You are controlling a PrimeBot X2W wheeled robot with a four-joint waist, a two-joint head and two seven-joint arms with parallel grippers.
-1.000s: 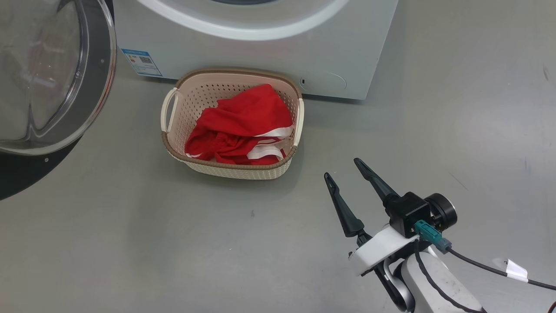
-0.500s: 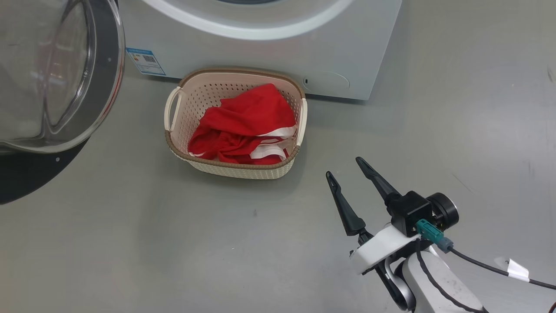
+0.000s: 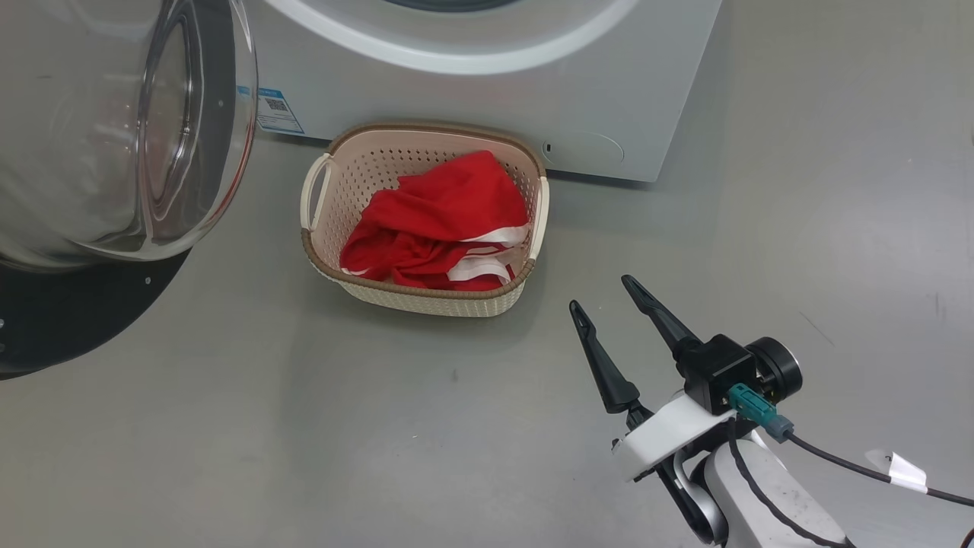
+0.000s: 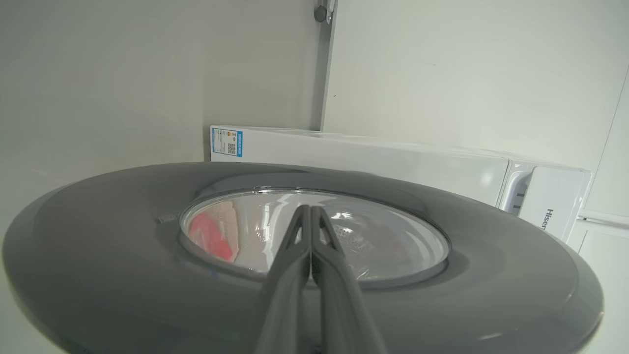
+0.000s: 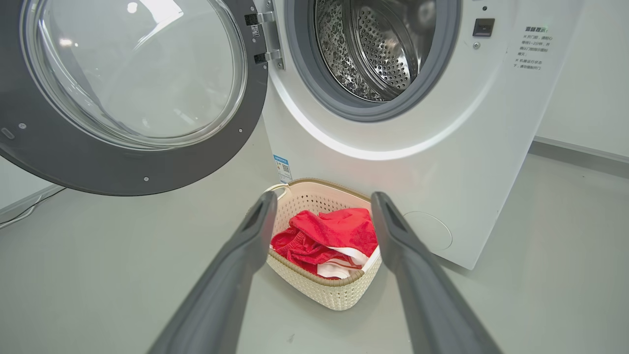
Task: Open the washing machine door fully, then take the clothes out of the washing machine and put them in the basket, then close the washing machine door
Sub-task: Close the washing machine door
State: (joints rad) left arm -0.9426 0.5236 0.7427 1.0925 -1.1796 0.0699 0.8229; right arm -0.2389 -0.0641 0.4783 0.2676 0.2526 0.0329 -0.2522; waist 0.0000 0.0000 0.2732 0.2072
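Observation:
The washing machine door [image 3: 114, 152] stands swung out at the left, its glass bowl facing me. My left gripper [image 4: 310, 208] is shut and empty, its tips over the glass window on the door's [image 4: 98, 246] outer side. The washing machine [image 3: 472, 99] has its drum [image 5: 378, 44] bare. The red clothes [image 3: 434, 221] lie in the cream basket [image 3: 426, 129] on the floor against the machine's front. My right gripper [image 3: 602, 294] hangs open and empty to the right of the basket, near me. In the right wrist view that gripper [image 5: 323, 196] points at the basket [image 5: 324, 183] and clothes [image 5: 334, 231].
Grey floor [image 3: 304, 426] spreads around the basket. A black cable [image 3: 875, 472] with a white tag trails from my right wrist. A pale wall and a corner post [image 4: 324, 64] stand behind the machine. A cable [image 5: 19, 216] lies along the floor at far left.
The door has swung rightward toward the machine's front. The whole picture has shifted a little to the right, so the camera has moved. My right gripper has kept its place.

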